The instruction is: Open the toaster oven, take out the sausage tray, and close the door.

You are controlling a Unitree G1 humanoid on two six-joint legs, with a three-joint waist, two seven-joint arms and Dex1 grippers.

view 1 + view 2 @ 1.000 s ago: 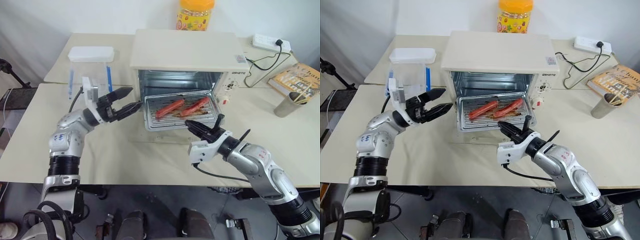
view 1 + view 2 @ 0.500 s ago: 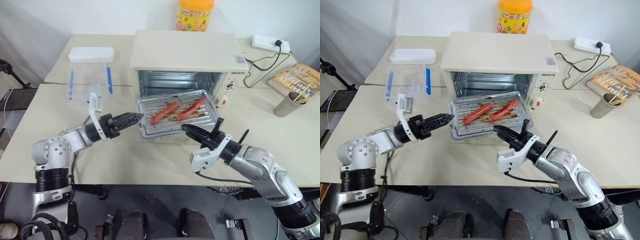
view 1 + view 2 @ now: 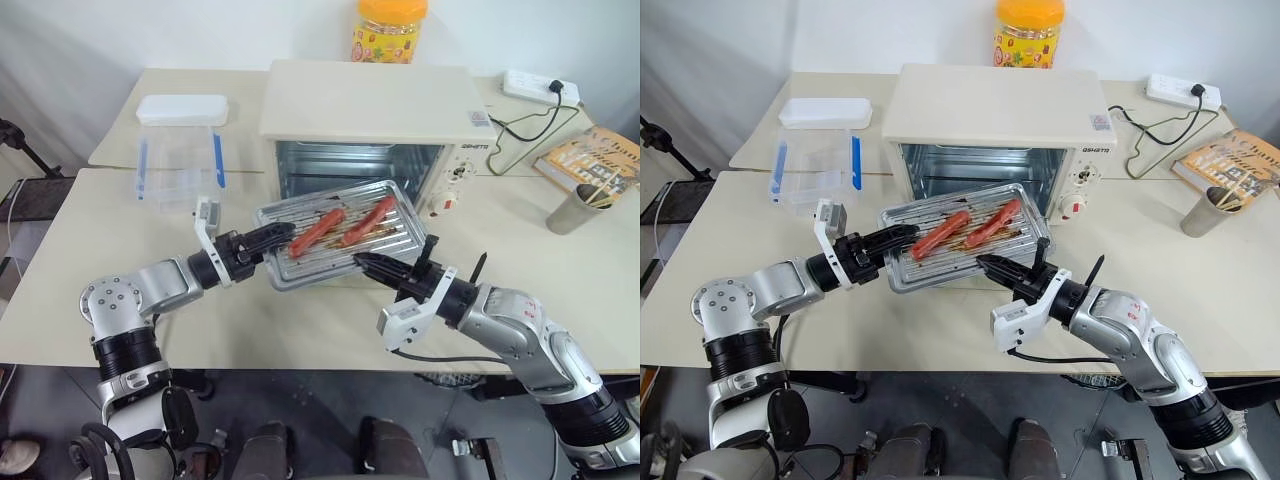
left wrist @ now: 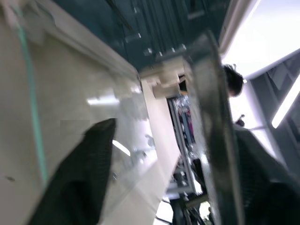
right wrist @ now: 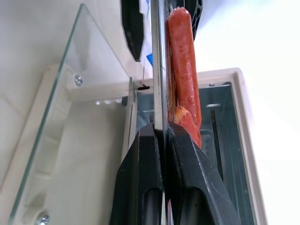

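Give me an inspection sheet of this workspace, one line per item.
Surface: beige table, bare in front.
Job's things: oven with its door open; tray with two sausages out in front of the oven, off the table.
Clutter: clear box, orange jar, book, metal cup.
Grippers: right gripper shut on the tray's near edge; left gripper at the tray's left edge, fingers either side of the rim, grip not clear.
Cables: power strip with a cord to the oven.
Surroundings: white wall behind.
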